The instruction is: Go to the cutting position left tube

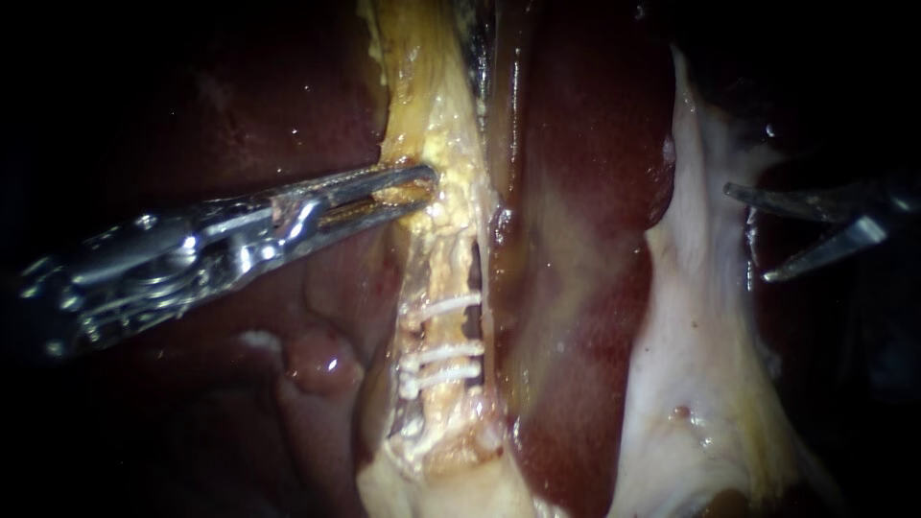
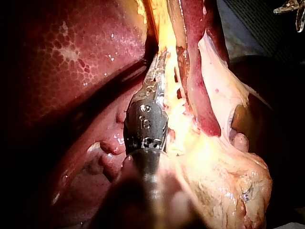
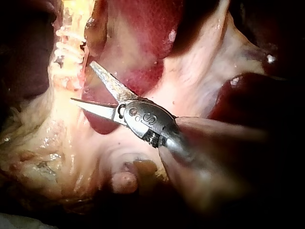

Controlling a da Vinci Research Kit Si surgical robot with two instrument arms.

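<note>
A yellow tube (image 1: 443, 269) runs down the middle of the endoscope view and carries three white clips (image 1: 443, 331) across it, one above and two close together below. My left instrument (image 1: 425, 187) comes in from the left, its jaws shut on yellow fatty tissue (image 1: 398, 195) just above the clips. Far to the right, my right instrument (image 1: 750, 233) hangs with its two blades open, apart from the tube and beside the pale membrane. In the right wrist view its blades (image 3: 81, 82) gape over red tissue, with the clips (image 3: 66, 47) ahead of them. In the left wrist view the left instrument's jaws (image 2: 159, 67) are sunk in yellow tissue.
Dark red liver (image 1: 240, 115) fills the left side. A long red lobe (image 1: 576, 240) lies between the clipped tube and a pale white membrane (image 1: 691, 317). My right instrument (image 2: 290, 7) shows far beyond the left instrument in the left wrist view.
</note>
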